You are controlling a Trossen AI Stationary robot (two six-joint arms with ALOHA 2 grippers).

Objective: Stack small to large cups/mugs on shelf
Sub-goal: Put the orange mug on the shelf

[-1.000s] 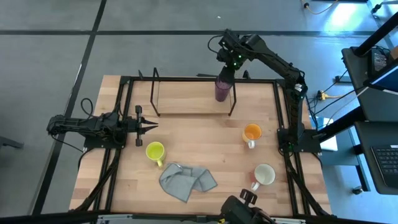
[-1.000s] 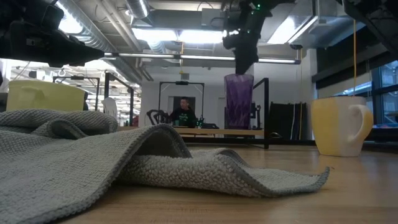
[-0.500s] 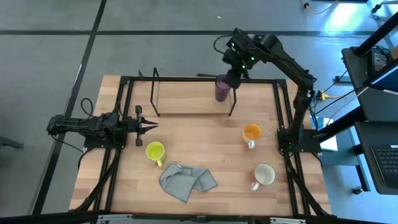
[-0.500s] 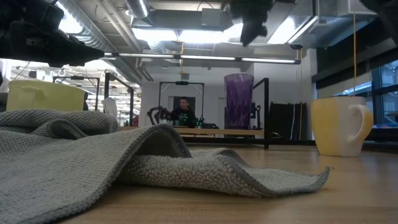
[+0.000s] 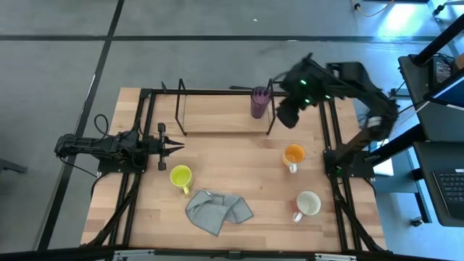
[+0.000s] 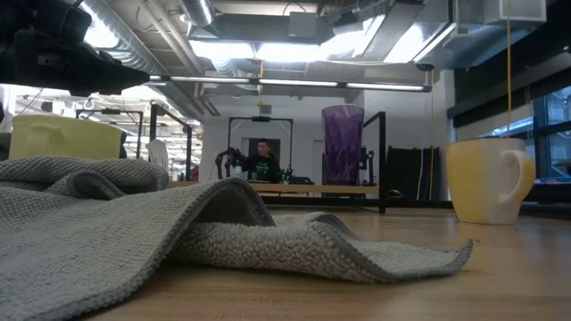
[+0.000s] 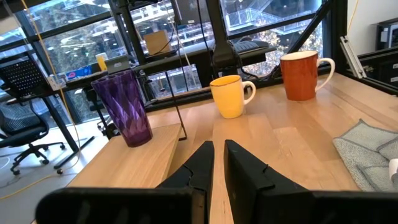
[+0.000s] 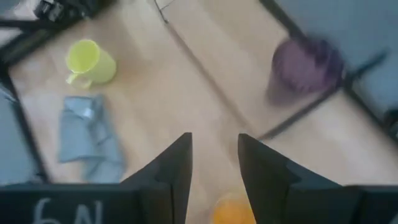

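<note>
We have the tumbler (image 5: 259, 101) standing upright at the right end of the shelf (image 5: 217, 133), at the far side of the table (image 5: 232, 181), so the largest piece looks placed. Our right gripper (image 5: 288, 114) hangs above the table just right of the tumbler, fingers apart and holding nothing. Our left gripper (image 5: 171, 148) waits at the left edge, fingers nearly together and empty. Three mugs remain on the table: the orange mug (image 5: 293, 155) near the right edge, the red mug (image 5: 307, 204) nearer and also on the right, and the yellow mug (image 5: 180, 176) left of centre, just beyond the cloth (image 5: 217, 210). We judge these mugs to be glazed ceramic: rigid, fairly heavy for their size, slick under the pads and liable to chip if knocked against the wire frame. We would pinch one wall at the rim, one finger inside and one outside, away from the handle, as a handle grip would let the mug swing.
</note>
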